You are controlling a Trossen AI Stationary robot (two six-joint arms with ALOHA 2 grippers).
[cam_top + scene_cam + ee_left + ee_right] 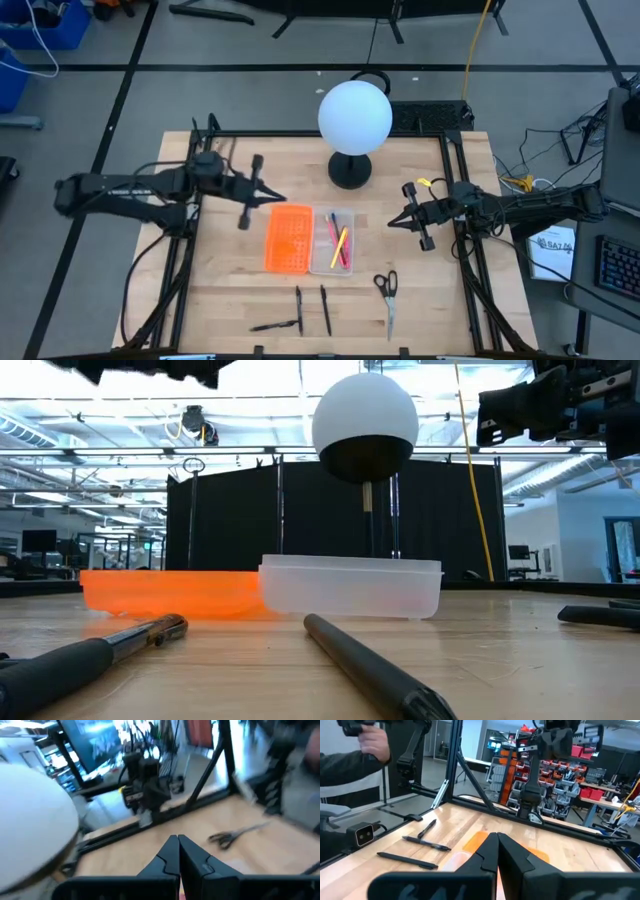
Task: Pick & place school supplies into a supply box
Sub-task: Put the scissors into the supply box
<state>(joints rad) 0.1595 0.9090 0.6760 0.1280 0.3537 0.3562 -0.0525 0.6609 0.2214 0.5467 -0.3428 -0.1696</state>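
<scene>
Clear plastic supply box [331, 243] holds a few pens [340, 241], while black pens [299, 309] and scissors [387, 293] wait on the counter [230, 280]; left gripper [250, 192] and right gripper [414, 216] hover with jaws together.

A lab or workshop: parts-bin shelving [560, 775], monitors [520, 552], black curtains [230, 520].

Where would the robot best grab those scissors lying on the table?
Probably from straight above, across the closed blades just below the handles. The scissors lie flat, blades together forming one narrow silver bar, with bare table around them. The right gripper hovers nearest.
</scene>
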